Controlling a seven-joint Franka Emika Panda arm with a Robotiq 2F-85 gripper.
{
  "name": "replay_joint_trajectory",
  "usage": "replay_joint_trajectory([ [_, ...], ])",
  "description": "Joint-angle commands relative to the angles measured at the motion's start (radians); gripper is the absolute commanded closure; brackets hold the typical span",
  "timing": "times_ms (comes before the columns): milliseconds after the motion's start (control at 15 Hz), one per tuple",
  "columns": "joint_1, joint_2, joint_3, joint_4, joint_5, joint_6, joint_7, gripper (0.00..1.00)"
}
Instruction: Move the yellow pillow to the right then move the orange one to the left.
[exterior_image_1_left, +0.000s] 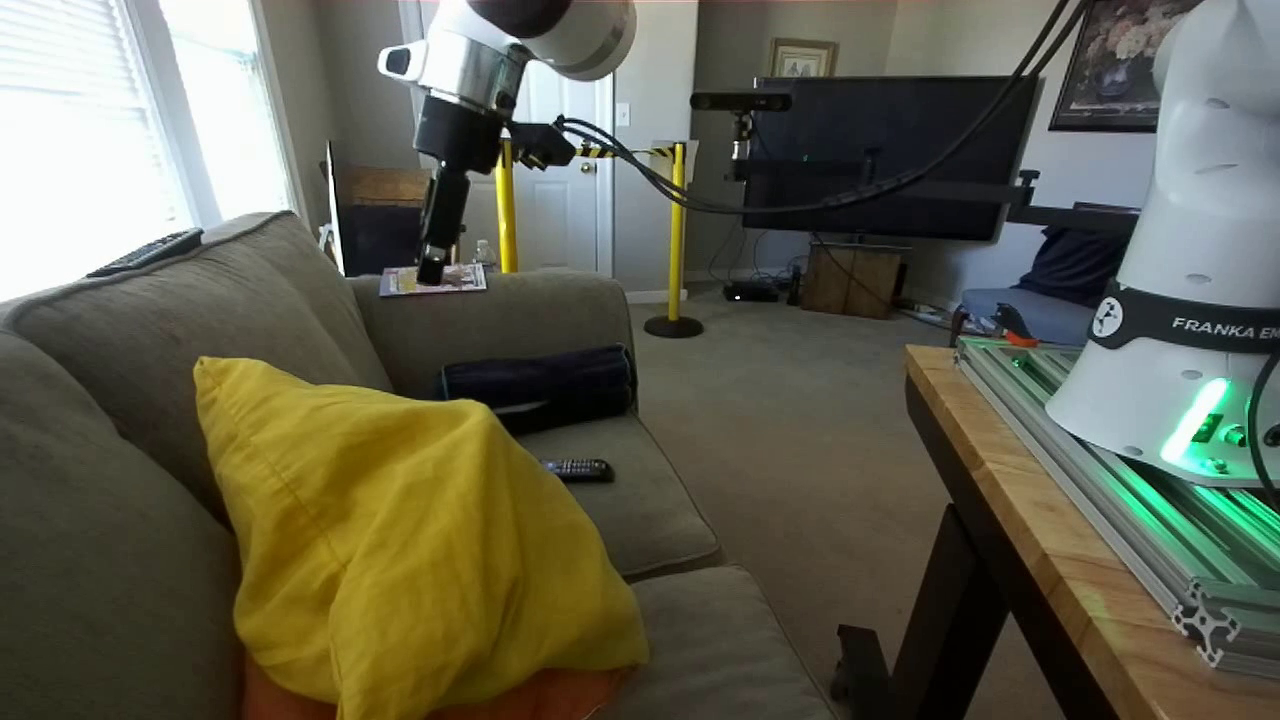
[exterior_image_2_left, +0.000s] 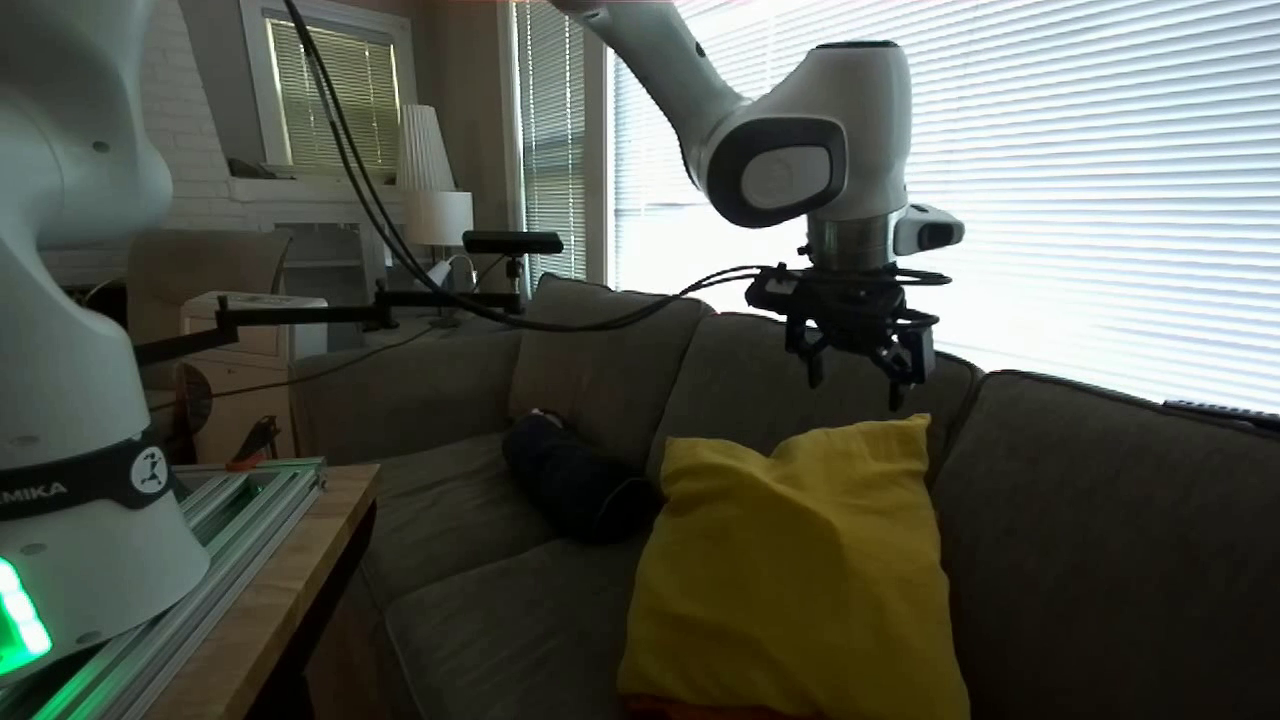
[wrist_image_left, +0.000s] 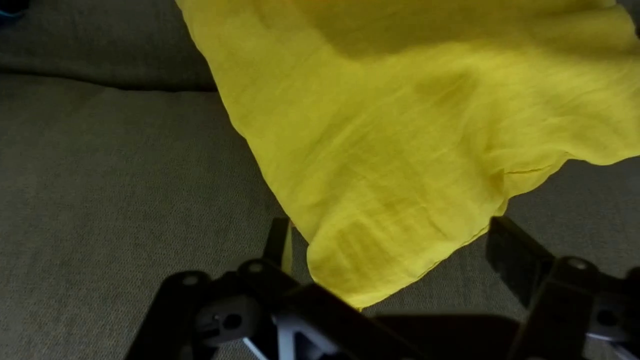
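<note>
In an exterior view, the yellow pillow (exterior_image_1_left: 430, 535) has the orange one (exterior_image_1_left: 555, 698) peeking out under it — so I think moving yellow to the right is the step in hand, and it isn't done yet. Next should be reaching down and pinching it. In an exterior view, the fingers (exterior_image_2_left: 897, 385) are spread apart up in the air, near the pillow's top corner, not touching. In the wrist view, a yellow corner shows between them — nothing is pinched.

**Bright yellow against muted grey-brown**

The yellow pillow (exterior_image_1_left: 420, 540) is plain yellow, the orange one (exterior_image_1_left: 550, 695) deep orange. The sofa (exterior_image_1_left: 700, 640) is grey-brown, the end effector (exterior_image_2_left: 855, 392) black, the barrier tape (exterior_image_1_left: 596, 152) black-and-yellow striped, the worktop (exterior_image_1_left: 1050, 525) light brown.
</note>
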Motion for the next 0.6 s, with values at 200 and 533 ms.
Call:
replay_joint_trajectory([
  [200,0.051,0.161,-0.007,0.14,-0.062,-0.049,0.165,0.0],
  [533,0.046,0.264,0.009,0.191,-0.055,-0.024,0.236,0.0],
])
